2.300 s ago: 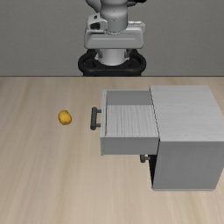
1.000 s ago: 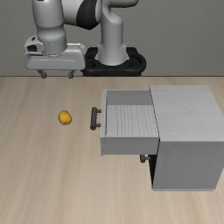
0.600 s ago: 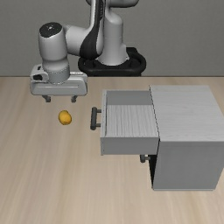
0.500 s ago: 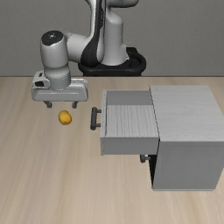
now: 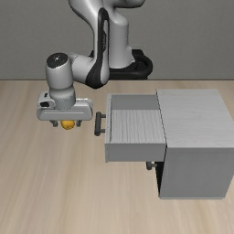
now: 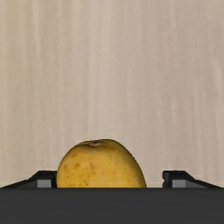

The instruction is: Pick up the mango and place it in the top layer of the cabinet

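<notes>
While astride mango [image 6: 101, 163], gripper [image 6: 112, 178] unclosed; tan wood tabletop [image 5: 37, 183], grey bkgd wall [image 5: 37, 37]

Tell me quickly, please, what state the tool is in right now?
Tool: open, straddling the mango, with a gap on each side, not gripping it.

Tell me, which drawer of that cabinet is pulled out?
The top drawer: it juts out toward the gripper; the lower one's handle sits back by the cabinet front.
</notes>
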